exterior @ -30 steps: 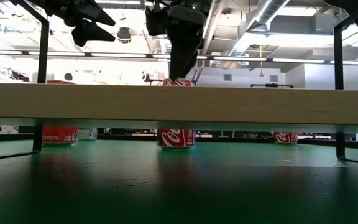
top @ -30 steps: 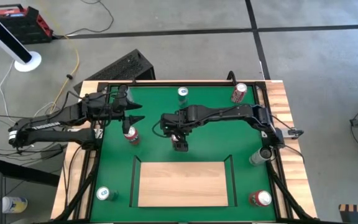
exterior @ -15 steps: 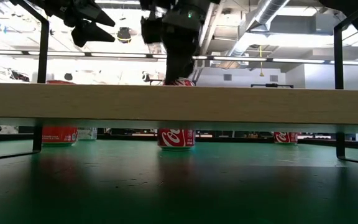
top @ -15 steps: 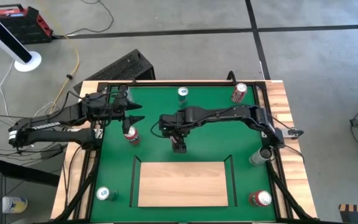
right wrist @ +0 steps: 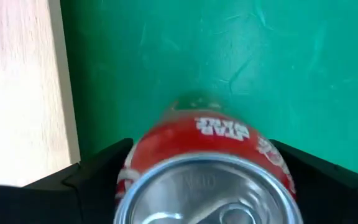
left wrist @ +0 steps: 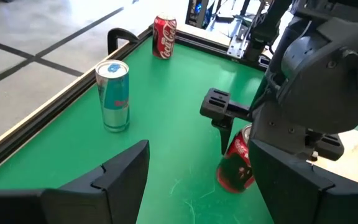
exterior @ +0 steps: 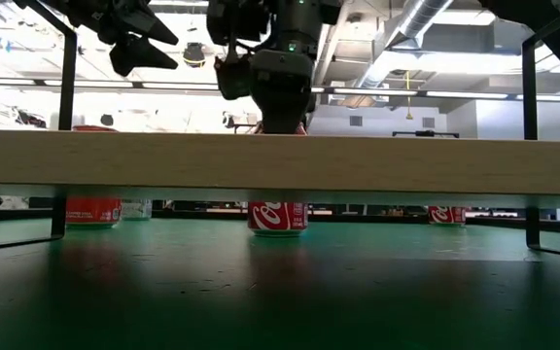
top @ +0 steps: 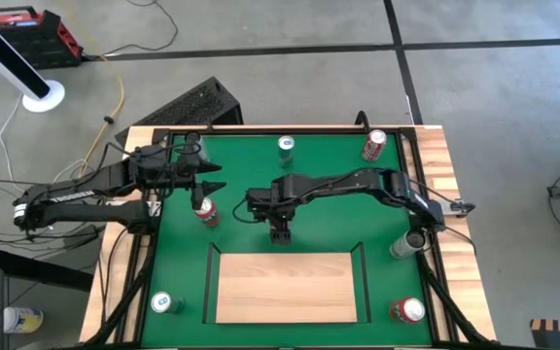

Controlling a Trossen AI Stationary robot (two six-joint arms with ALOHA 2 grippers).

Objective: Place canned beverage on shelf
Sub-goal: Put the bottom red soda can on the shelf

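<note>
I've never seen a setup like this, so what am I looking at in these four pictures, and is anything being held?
This is a robot with two dark arms at a table, each ending in a two-finger claw. One picture looks straight down from above. One sits at table height, looking across under a pale wooden shelf. The other two come from cameras on the arms' wrists.

The table is covered by a green mat with drink cans standing on it, such as a silver one at the far edge. The right claw is down around a red can, which stands on the mat just behind the shelf. Whether it is gripped yet can't be told. The left claw waits open and empty on the left. The shelf has no cans on it.
</note>
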